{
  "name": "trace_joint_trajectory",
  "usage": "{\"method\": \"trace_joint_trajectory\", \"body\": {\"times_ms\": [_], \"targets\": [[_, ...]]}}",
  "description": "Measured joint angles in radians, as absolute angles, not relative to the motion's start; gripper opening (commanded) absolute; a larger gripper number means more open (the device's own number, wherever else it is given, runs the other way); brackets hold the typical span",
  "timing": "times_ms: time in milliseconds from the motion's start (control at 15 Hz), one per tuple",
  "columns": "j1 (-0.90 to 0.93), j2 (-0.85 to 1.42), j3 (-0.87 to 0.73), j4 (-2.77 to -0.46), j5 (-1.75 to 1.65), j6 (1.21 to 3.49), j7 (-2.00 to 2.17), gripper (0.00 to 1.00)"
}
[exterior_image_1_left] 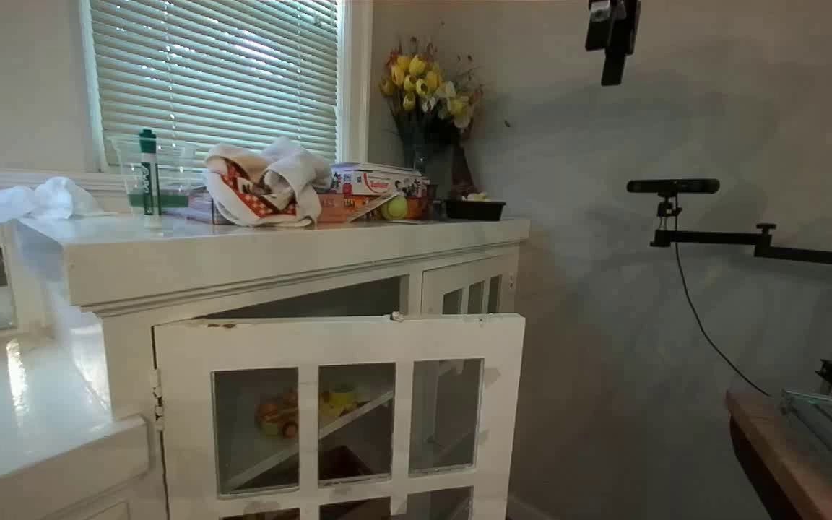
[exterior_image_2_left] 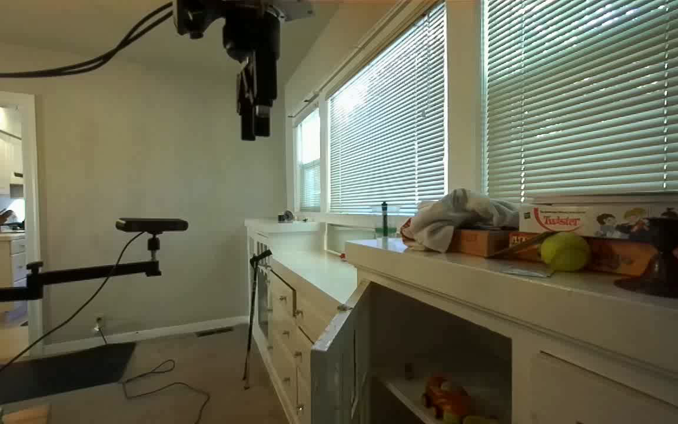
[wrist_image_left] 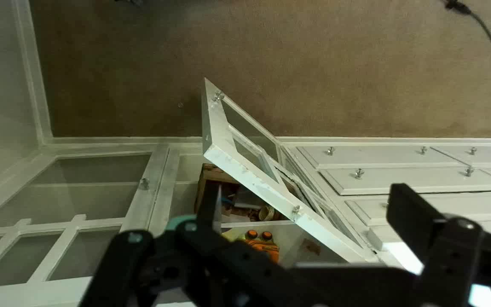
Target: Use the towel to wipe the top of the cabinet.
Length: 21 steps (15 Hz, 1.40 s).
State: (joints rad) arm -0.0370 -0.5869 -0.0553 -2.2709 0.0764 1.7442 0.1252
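Observation:
The towel lies bunched on the cabinet top, white with a red-brown pattern. In an exterior view it shows as a grey-white heap partly over an orange box on the cabinet top. My gripper hangs high, well above and apart from the towel, pointing down; it also shows in an exterior view. In the wrist view the gripper has its fingers wide apart with nothing between them. The towel is out of the wrist view.
The cabinet door stands open. On top are a Twister box, a tennis ball, a dark candle holder, a green marker, a clear tub and flowers. A camera arm juts in.

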Motion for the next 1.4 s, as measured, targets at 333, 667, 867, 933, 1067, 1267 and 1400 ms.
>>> {"method": "trace_joint_trajectory", "body": {"times_ms": [333,667,867,933,1067,1267,1400], "targets": [[-0.037,-0.587,-0.055,-2.271,0.076,1.744,0.125,1.00],[-0.037,-0.587,-0.055,-2.271,0.076,1.744,0.125,1.00],[-0.038,-0.587,-0.054,-2.271,0.076,1.746,0.125,1.00],[-0.040,-0.587,-0.052,-2.271,0.076,1.757,0.126,1.00],[-0.051,-0.585,-0.044,-2.270,0.075,1.833,0.141,1.00],[-0.071,-0.568,-0.032,-2.257,0.072,1.989,0.167,1.00],[-0.082,-0.542,-0.026,-2.237,0.068,2.069,0.170,1.00]]}}
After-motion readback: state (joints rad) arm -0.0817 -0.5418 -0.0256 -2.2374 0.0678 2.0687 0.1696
